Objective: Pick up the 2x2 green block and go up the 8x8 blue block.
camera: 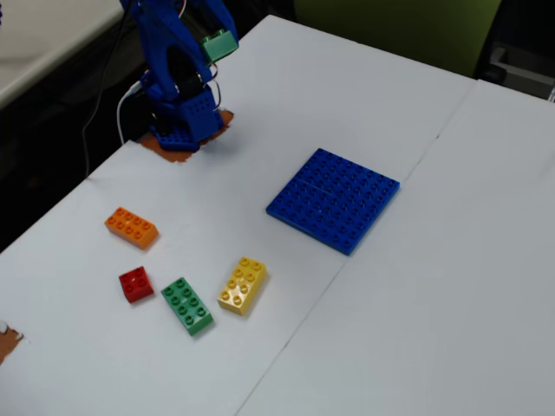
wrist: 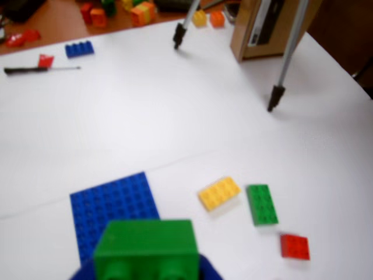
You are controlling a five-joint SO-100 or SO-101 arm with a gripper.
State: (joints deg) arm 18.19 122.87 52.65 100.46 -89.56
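Holding: you have the green block [wrist: 145, 248] clamped in the gripper [wrist: 147, 274], its top studs facing the wrist camera; in the fixed view the block [camera: 219, 43] sits high by the arm, well above the table.
Fingers: closed narrow on the block's sides; only blue finger edges show at the bottom of the wrist view.
Block feel: you should expect a light, stiff, hollow plastic brick with smooth, slick walls. It won't deform, but it can pivot if pinched off-centre.
Where to grip: keep flat pads on two opposite side walls, mid-height, leaving the bottom free to seat.
Plate: the blue plate [camera: 334, 199] lies flat on the table [camera: 451, 286], at about 4 o'clock from the arm base [camera: 178, 121] in the fixed view, well apart from the block; in the wrist view it [wrist: 111, 204] shows just beyond the block at 11 o'clock.
Progress: pickup looks done; carrying over the plate is not yet done.
Other bricks: yellow brick [camera: 243, 285], long green brick [camera: 186, 305], red brick [camera: 136, 283] and orange brick [camera: 132, 227] lie at 8 o'clock from the plate, off your path.
Clutter: tripod legs [wrist: 284, 64] and a box [wrist: 262, 26] stand at the table's far side in the wrist view.
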